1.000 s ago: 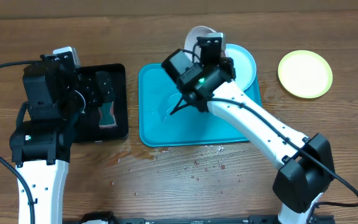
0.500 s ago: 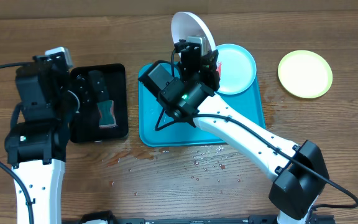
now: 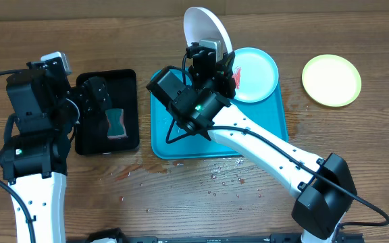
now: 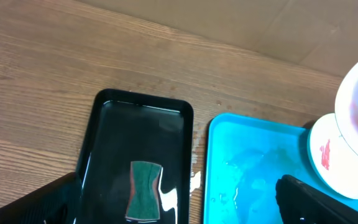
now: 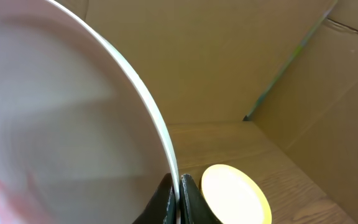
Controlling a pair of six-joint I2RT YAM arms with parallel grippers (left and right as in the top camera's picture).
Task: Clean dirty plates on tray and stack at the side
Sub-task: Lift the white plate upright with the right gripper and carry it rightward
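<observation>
- The right gripper is clamped tight on the rim of the white plate. It's holding the plate tilted up on edge above the far side of the turquoise tray.
- The left gripper is spread as wide as it goes with nothing in it, hovering over the black tray.
- The bit that matters imo: the sponge lies in that black tray just below the left gripper. Its long axis runs along the tray's long side, toward and away from the robot. The left arm is way nearer to it than the right, so my guess is a straight drop with the fingers across the narrow waist.
- Other 2 plates: the blue-rimmed plate sits in the turquoise tray's far right corner with a red smear. The yellow-green plate is out on the counter, well apart to the right.
- Hard to see: from above, the right wrist covers the pinch point and part of the blue-rimmed plate. The right wrist view is too close and blurry to judge how dirty the white plate is; all it shows is a faint pink tint.
</observation>
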